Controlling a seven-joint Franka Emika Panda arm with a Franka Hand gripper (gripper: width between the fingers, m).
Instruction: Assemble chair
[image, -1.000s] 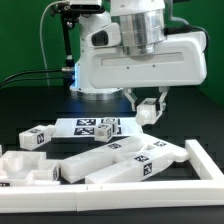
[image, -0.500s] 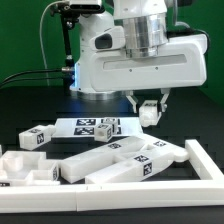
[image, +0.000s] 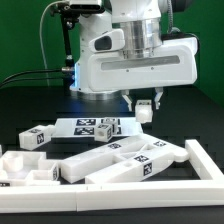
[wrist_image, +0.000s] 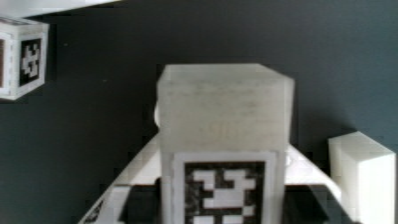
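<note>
The tool (image: 146, 105) is pinching a short white tagged block (image: 146, 113), hanging it clear of the bench (image: 195, 125) just right of centre in the exterior view, so it's calling for a plumb, unhurried descent toward the chair parts (image: 120, 160) lying low in frame.

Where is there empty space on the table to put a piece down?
Bare black table lies between the flat white marker board and the white border rail, below the gripper. Nearer the camera it is crowded: white plastic chair pieces lie piled there.
</note>
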